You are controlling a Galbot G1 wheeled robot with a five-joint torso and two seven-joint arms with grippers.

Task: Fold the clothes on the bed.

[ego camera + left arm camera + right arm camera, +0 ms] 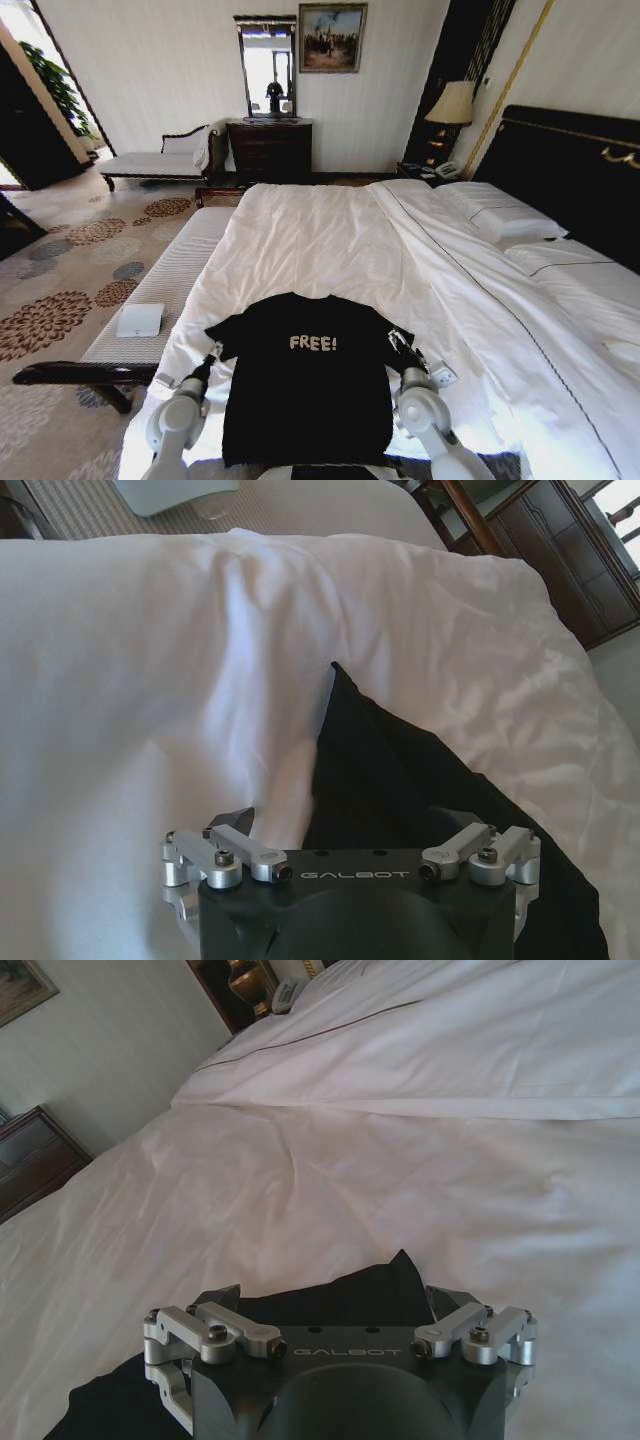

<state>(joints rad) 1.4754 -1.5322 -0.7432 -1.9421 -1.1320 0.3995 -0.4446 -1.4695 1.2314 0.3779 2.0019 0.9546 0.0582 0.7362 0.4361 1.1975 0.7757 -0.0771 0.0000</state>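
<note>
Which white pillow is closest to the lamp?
The far pillow, lying flat at the head of the bed beside the dark headboard. It lies nearest the lamp in the corner; the other pillow is closer to the robot.

bed (330, 230) | white duvet (300, 250) | 1 black T-shirt (305, 385) flat | pillows (500, 215)

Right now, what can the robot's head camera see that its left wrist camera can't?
Head view alone: the white "FREE!" lettering on the black T-shirt, the pillows, the dark headboard, a lamp, a mirror, a painting, and the right gripper at the shirt's other sleeve.

Left wrist view alone: a close look at the left gripper, open over a pointed sleeve tip.

Both: the T-shirt, white duvet, cushioned bench and dresser.
</note>
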